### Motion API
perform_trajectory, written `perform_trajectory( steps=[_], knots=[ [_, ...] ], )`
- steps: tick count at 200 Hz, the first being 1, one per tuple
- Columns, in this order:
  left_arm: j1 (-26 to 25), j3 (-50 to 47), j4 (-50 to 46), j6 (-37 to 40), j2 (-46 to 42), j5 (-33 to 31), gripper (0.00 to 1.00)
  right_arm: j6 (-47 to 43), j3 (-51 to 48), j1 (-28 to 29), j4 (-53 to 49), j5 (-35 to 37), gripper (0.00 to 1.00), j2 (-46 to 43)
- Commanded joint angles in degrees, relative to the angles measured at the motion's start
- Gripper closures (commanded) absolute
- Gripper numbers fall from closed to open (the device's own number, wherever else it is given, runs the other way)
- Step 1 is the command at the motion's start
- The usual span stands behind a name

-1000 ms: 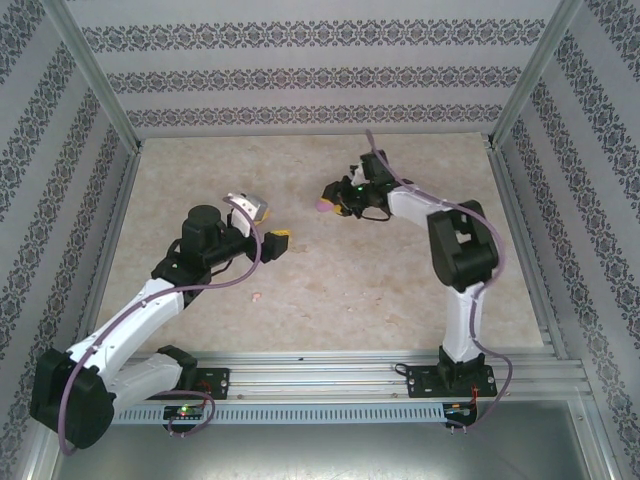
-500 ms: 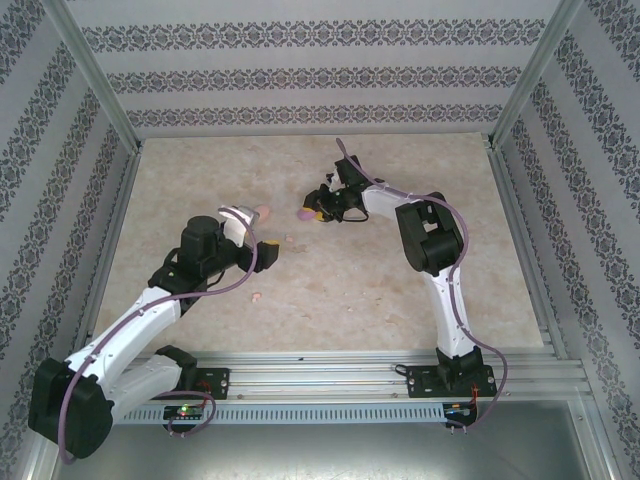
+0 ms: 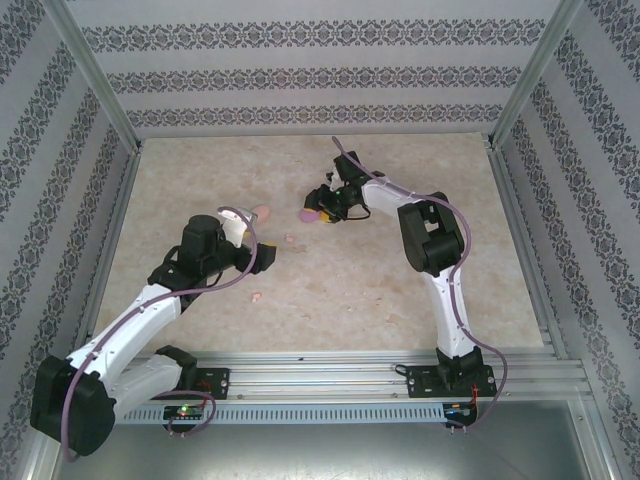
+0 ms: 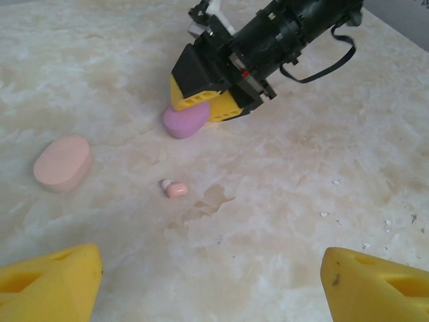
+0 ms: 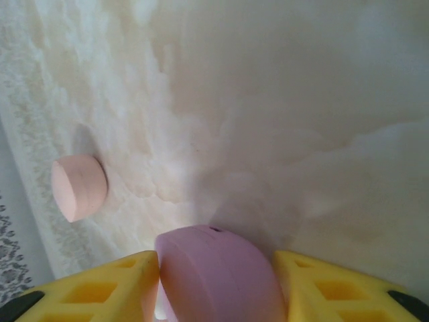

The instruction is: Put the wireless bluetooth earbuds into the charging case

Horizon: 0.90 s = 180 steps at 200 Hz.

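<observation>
Nothing seated yet, both cases look closed. The left gripper [image 4: 209, 275] hangs open and empty — pink earbud [image 4: 174, 189] loose on the table [image 4: 301, 168] just ahead of it, salmon case [image 4: 62, 163] further off left. The right gripper [image 5: 214, 260] straddles the purple case [image 4: 184, 122]; clamped or let go, can't tell.

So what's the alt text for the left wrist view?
The right gripper, black with yellow fingers, reaches in from the top to a purple oval case on a marble table. Nearby lie a pink oval case and a tiny pink earbud; the open left gripper shows yellow fingertips in the bottom corners.
</observation>
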Motion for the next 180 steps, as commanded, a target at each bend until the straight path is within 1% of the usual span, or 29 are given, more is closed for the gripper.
perform_trajectory(
  steps=[1, 19, 52, 83, 104, 131, 153, 180],
  knots=[
    [1.44, 3.60, -4.94, -1.43, 1.11, -0.82, 0.16, -5.26, 2.05, -0.50, -9.87, 6.20, 0.51, -3.44],
    [2.91, 6.05, -7.77, -1.00, 3.35, -0.83, 0.16, -7.03, 2.21, -0.73, -12.43, 8.33, 0.50, -5.26],
    [7.21, 11.90, -13.19, 0.54, 10.62, 1.62, 0.16, -8.78, -0.18, -1.12, -14.20, 10.31, 0.49, -9.96],
    [11.19, 17.25, -15.27, 2.20, 18.24, 7.34, 0.17, -8.88, -5.80, -0.98, -14.19, 10.78, 0.48, -16.34],
    [12.59, 22.35, -17.81, 6.44, 23.70, 8.82, 0.18, -7.94, -11.71, -0.70, -13.34, 11.73, 0.47, -22.12],
    [13.26, 31.02, -23.60, 10.56, 32.34, 8.34, 0.20, -6.73, -19.83, 0.69, -13.54, 14.16, 0.47, -31.32],
    [13.33, 37.13, -28.21, 12.98, 39.39, 6.49, 0.20, -5.71, -26.04, 2.59, -14.27, 16.89, 0.46, -39.01],
    [13.34, 44.30, -33.64, 13.14, 47.88, 4.19, 0.20, -2.24, -35.58, 4.73, -12.29, 19.81, 0.46, -48.79]
  ],
)
